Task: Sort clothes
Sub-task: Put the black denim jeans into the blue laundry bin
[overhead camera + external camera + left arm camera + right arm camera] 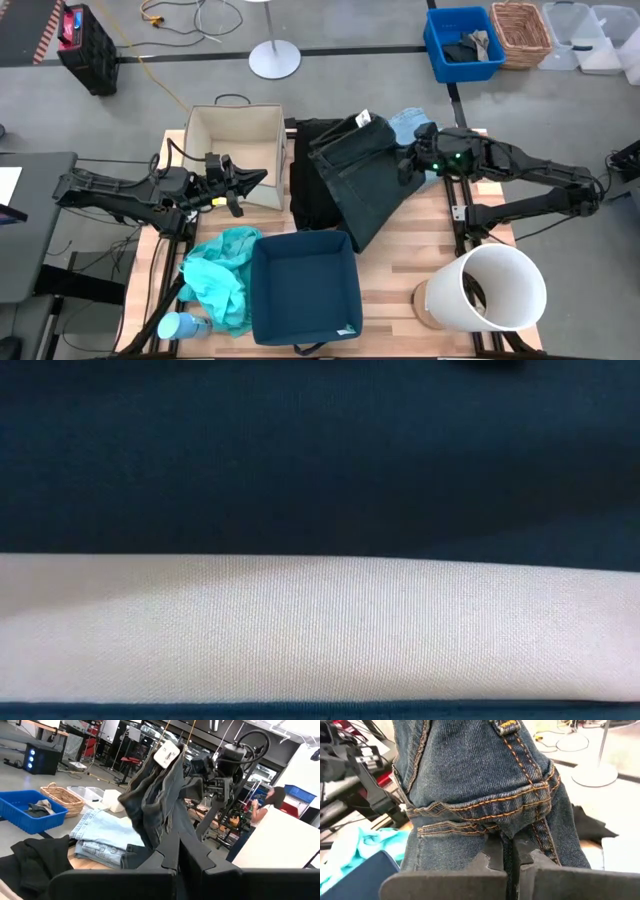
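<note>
My right gripper is shut on the dark charcoal denim garment, held up over the table's middle; a white tag shows at its top. The black garment lies on the table beside and under it. The light blue denim lies folded at the far edge, also in the left wrist view. The teal garment lies at the near left. My left gripper is shut and empty beside the beige bin. My right gripper pinches a bunched, seamed part of the charcoal denim with orange stitching between its two fingers, several layers thick. The fingers slant down from the table's right side. The garment hangs spread below and beside the gripper, its lower end down by the blue bin.
A dark blue fabric bin stands open at the near middle; its wall fills the low view. A white round bin lies at the near right. A blue crate with rags and a wicker basket stand on the floor beyond.
</note>
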`<state>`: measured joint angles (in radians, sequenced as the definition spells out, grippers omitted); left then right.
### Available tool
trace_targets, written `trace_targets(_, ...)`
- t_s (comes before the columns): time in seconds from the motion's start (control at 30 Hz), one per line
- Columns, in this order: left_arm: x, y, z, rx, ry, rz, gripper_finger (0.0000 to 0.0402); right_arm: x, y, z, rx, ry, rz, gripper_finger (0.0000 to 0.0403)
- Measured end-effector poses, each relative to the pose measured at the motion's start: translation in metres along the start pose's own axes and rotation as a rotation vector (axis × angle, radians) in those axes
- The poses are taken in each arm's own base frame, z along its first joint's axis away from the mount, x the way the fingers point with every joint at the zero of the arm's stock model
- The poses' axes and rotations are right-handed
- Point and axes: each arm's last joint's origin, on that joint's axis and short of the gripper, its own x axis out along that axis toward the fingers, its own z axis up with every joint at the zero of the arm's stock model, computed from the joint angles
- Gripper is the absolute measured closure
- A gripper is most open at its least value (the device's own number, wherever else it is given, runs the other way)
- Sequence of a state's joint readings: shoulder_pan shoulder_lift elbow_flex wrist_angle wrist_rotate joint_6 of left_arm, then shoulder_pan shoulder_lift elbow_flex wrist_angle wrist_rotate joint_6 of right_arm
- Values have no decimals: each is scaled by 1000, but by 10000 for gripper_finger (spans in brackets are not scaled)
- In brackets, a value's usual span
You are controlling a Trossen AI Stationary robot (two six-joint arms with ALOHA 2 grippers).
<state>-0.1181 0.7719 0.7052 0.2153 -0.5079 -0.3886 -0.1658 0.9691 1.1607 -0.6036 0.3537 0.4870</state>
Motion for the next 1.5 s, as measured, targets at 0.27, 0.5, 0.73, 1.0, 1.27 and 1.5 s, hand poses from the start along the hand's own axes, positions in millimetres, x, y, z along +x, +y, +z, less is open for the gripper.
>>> trace_targets(0.27,0,0,0,0,0,0,401,2,-1,-7,6,70,-15,403)
trace_targets(0.5,0,0,0,1,0,0,401,12,13,-10,2,86,47,403)
trace_targets(0.73,0,0,0,0,0,0,401,16,18,-13,-11,98,63,403)
trace_targets(1.0,0,0,0,0,0,0,401,20,10,-16,-2,143,-1,403)
trace_targets(1.27,0,0,0,-1,0,0,401,39,-10,-39,12,397,-227,403)
trace_targets(1.5,0,0,0,-1,0,0,401,75,-14,-61,-31,613,-321,403)
